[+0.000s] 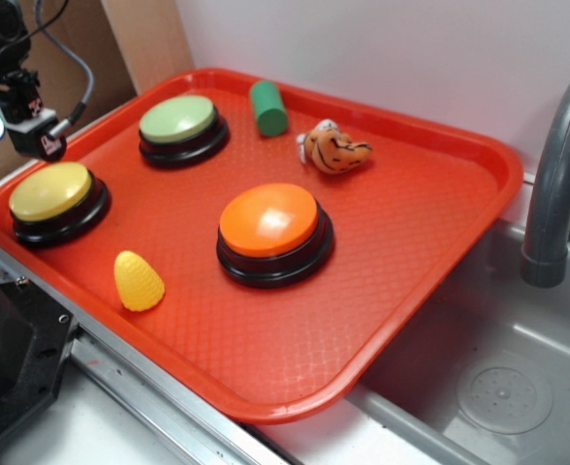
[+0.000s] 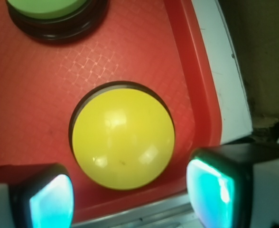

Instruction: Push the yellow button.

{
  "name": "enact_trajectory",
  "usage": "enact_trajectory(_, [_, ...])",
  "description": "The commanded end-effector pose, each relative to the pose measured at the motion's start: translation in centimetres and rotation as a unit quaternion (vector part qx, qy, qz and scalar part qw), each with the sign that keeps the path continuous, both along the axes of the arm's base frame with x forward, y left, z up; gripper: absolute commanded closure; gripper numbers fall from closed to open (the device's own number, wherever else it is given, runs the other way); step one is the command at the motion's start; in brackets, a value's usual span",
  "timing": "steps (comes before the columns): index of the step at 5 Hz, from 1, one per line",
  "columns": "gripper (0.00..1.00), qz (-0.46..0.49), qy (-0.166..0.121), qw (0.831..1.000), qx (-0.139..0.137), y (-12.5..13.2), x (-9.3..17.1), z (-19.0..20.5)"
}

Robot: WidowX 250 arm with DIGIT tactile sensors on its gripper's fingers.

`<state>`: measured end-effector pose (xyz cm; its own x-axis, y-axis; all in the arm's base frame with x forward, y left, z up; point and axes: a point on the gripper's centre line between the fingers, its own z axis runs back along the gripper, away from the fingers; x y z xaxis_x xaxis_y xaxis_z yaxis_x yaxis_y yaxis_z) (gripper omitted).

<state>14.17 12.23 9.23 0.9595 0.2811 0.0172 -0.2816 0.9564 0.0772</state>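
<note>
Exterior: we are seeing the yellow button (image 1: 50,191) sitting at the red tray's (image 1: 440,223) left edge, with the gripper (image 1: 18,121) hanging above it. Wrist: we are looking down between released, empty jaws at the yellow button (image 2: 123,140) lying near the tray's (image 2: 177,61) rim, beside a green button (image 2: 47,8).

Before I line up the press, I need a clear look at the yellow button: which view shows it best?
The wrist view: the yellow button fills the frame from above, between the two fingers. The exterior view shows it small, at the red tray's left edge, with the gripper raised beside it.
</note>
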Motion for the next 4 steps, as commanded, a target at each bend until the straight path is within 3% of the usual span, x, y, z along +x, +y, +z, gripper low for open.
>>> enact_trajectory(1, [0.00, -0.010, -0.015, 1.000, 0.023, -0.1, 1.6, 2.9])
enact_trajectory(4, [0.00, -0.012, -0.017, 0.999, 0.029, -0.8, 1.6, 4.7])
